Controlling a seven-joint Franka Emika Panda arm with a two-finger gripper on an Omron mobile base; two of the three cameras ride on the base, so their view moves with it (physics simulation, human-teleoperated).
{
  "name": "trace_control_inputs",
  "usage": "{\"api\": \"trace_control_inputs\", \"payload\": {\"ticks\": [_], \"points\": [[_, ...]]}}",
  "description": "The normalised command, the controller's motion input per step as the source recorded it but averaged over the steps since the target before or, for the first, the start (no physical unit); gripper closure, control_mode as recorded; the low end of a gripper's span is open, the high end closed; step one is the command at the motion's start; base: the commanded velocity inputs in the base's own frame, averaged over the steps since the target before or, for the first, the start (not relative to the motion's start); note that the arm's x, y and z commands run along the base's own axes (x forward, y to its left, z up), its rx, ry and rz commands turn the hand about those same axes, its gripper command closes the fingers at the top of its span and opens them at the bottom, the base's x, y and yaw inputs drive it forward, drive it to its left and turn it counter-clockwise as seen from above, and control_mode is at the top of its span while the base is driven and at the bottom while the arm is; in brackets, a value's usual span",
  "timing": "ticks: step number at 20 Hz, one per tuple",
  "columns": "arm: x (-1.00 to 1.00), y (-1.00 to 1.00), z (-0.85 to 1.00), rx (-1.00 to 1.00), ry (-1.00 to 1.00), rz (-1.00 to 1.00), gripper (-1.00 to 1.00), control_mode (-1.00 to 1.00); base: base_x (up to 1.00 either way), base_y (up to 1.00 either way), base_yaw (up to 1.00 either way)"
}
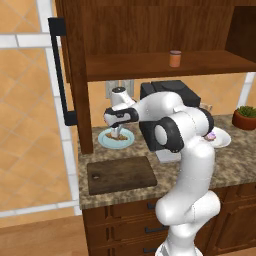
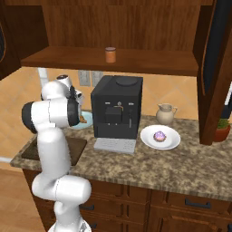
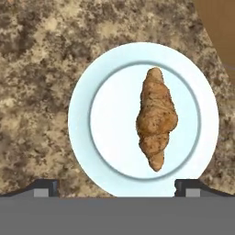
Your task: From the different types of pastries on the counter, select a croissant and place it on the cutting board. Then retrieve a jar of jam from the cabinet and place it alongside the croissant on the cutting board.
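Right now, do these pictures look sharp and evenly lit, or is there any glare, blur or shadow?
Hand view: the croissant and its blue plate are crisp, evenly lit, without glare. Left base view: soft, slightly grainy; the cutting board casts hardly any shadow. Right base view: flat light; the cabinet interior is dim around the jar of jam.

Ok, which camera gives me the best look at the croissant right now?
The hand view: the croissant lies whole and unblocked on the light blue plate, ahead of the open fingertips. In the left base view the gripper covers part of it; in the right base view the arm hides nearly all of it.
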Motion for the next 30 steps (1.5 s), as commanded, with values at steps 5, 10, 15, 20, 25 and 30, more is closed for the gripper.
{"api": "trace_control_inputs", "payload": {"ticks": [5,10,15,20,25,30], "points": [[0.89,0.44,-0.11,-0.08,0.00,-0.01,-1.00,-1.00,0.00,0.00,0.00],[0.67,0.30,-0.18,-0.18,0.00,-0.08,-1.00,-1.00,0.00,0.00,0.00],[0.00,0.00,-0.05,0.00,0.00,0.00,-1.00,-1.00,0.00,0.00,0.00],[-0.01,-0.09,-0.38,0.04,0.01,0.00,-1.00,-1.00,0.00,0.00,0.00],[-0.06,-0.17,-0.29,0.06,0.02,0.00,-1.00,-1.00,0.00,0.00,0.00],[0.00,-0.11,-0.04,0.01,0.00,0.00,-1.00,-1.00,0.00,0.00,0.00]]}}
